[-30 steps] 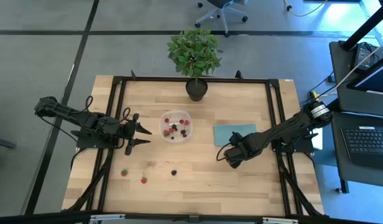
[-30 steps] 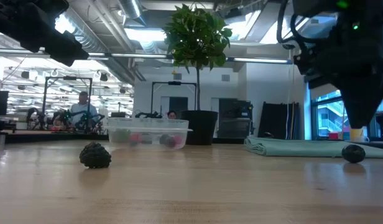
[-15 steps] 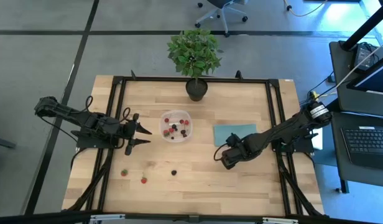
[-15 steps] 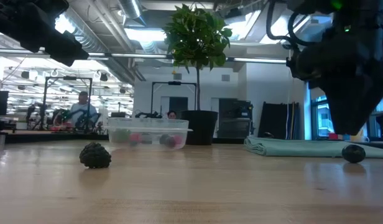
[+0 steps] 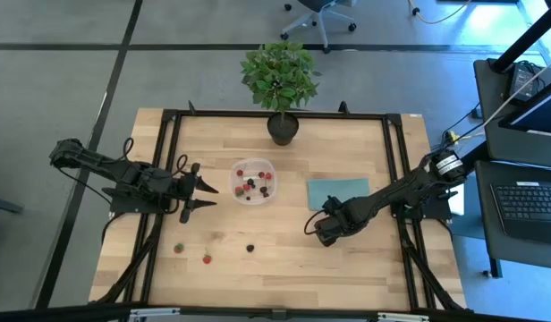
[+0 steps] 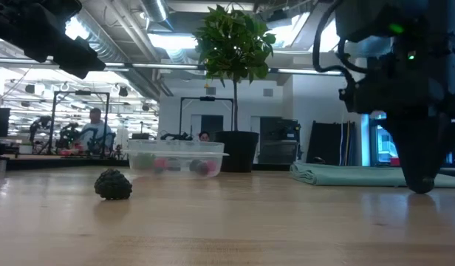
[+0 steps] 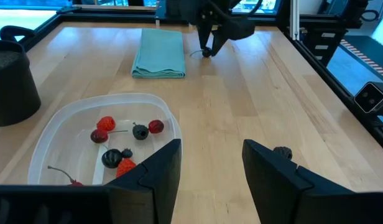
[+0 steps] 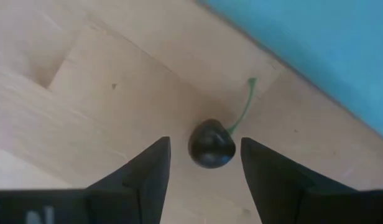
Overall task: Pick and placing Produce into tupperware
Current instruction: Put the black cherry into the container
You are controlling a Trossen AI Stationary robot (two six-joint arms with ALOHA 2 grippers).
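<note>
A: Right gripper [image 5: 317,229], where?
B: Down at the table [image 5: 284,259], just off the near-left corner of the teal cloth [image 5: 336,191], well right of the tupperware [image 5: 254,182]. Jaws apart, straddling a dark cherry [image 8: 211,144] with a green stem. Fingers [image 8: 148,171] either side of it, not touching; the cherry sits on the wood.

A: Left gripper [image 5: 208,197]?
B: Just left of the tupperware, above the table. Jaws parted, nothing between them. In the wrist view its fingers [image 7: 161,165] frame bare wood.

A: What's in the tupperware?
B: Red and dark berries [image 7: 126,143], a handful, lying on the bottom. Container sits in front of the potted plant [image 5: 280,85].

A: Loose produce?
B: Front of the tupperware, toward the table's near edge: a blackberry [image 5: 250,248], a red berry [image 5: 206,259], and another red one [image 5: 179,249] with some green on it. All apart from each other. Low view shows the blackberry out in front of the container.

A: Anything else?
B: A person [image 6: 95,127] far back in the room, low view.
</note>
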